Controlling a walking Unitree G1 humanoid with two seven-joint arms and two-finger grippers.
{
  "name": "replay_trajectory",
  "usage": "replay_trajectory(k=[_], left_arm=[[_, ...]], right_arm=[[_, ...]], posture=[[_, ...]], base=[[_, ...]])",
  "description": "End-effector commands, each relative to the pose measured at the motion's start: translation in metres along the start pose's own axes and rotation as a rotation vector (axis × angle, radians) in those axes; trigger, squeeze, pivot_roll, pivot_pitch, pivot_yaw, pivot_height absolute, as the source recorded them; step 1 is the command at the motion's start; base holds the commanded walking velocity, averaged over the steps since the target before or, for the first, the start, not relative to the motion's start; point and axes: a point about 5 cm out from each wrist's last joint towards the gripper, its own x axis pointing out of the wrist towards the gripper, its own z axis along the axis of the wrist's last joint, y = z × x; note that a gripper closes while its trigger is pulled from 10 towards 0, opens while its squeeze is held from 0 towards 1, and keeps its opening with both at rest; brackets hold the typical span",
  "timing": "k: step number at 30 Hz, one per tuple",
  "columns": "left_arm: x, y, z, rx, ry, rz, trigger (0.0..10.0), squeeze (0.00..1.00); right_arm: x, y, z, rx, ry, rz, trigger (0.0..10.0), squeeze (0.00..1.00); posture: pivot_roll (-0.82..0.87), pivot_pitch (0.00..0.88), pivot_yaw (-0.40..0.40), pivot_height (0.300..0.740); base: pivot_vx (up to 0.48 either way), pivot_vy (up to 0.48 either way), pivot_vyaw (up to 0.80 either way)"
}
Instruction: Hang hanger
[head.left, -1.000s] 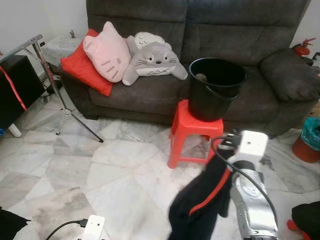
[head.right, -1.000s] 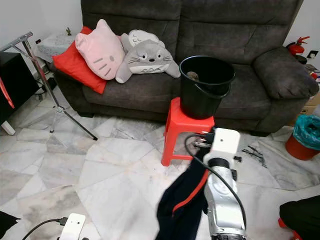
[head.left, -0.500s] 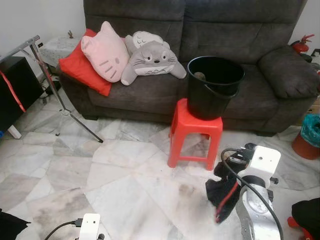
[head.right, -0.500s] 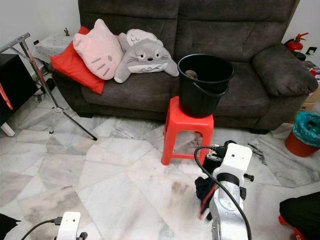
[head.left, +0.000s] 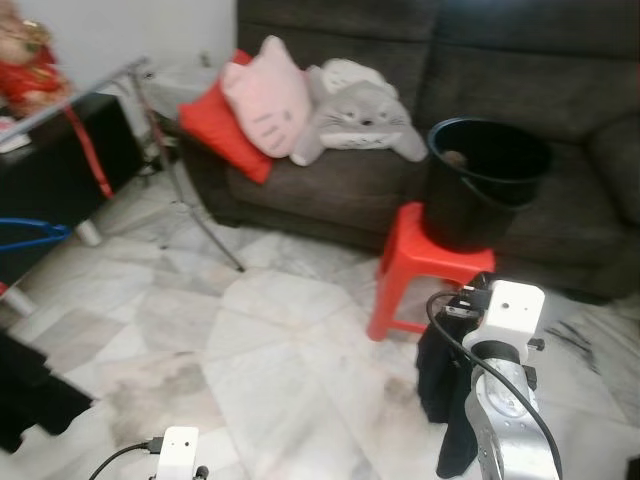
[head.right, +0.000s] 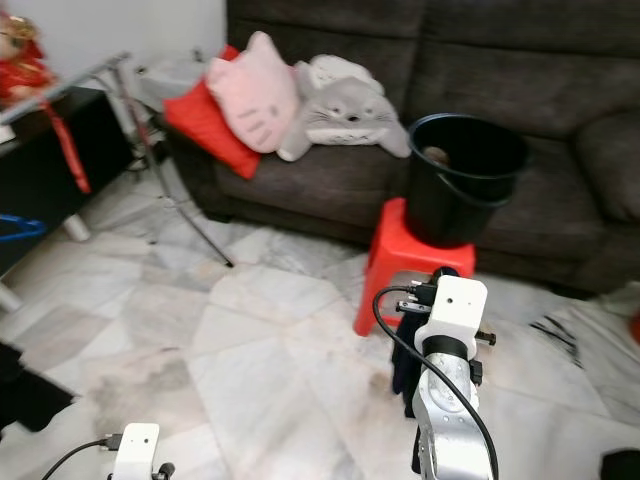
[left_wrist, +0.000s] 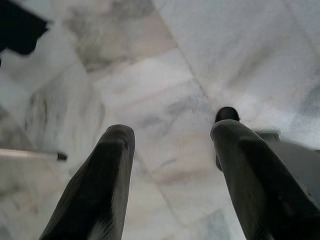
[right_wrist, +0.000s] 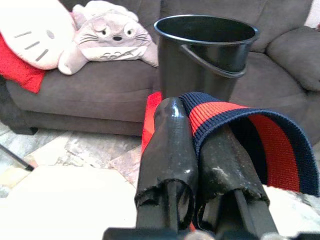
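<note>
Hanging has not begun: right end effector (right_wrist: 200, 150) is clamped on a dark garment (head.left: 445, 385) near the stool (head.left: 415, 265); blue hanger (head.left: 25, 235) sits well apart; left end effector (left_wrist: 170, 145) is spread, empty.

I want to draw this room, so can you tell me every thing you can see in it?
sofa: 1, dark grey, at the back
cushion: 1, red, on the sofa
cat pillow: 1, pink, on the red cushion
plush toy: 1, grey and white, beside the pink pillow
bucket: 1, black, on the stool
stool: 1, red, before the sofa
garment: 1, dark with red stripe, held
hanger: 1, blue, far left
left gripper: open, above the floor
right gripper: shut on the garment
</note>
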Motion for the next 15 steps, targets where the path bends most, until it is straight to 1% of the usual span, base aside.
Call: replay_trajectory(k=[1,9,15], left_arm=[[-0.001,0.004,-0.005,0.016,0.026,0.003,10.0,0.0],[0.0,0.006,-0.005,0.034,0.027,-0.008,10.0,0.0],[0.0,0.005,-0.004,0.045,0.026,-0.015,10.0,0.0]], right_arm=[[0.0,0.002,0.008,0.016,-0.044,0.005,10.0,0.0],[-0.001,-0.004,0.008,0.004,-0.05,-0.012,10.0,0.0],[0.0,-0.011,0.01,-0.008,-0.059,-0.032,10.0,0.0]], posture=[[-0.08,0.0,0.005,0.74],[-0.1,0.0,0.022,0.74],[-0.11,0.0,0.03,0.74]], base=[[0.0,0.0,0.8],[0.0,0.0,0.8],[0.0,0.0,0.8]])
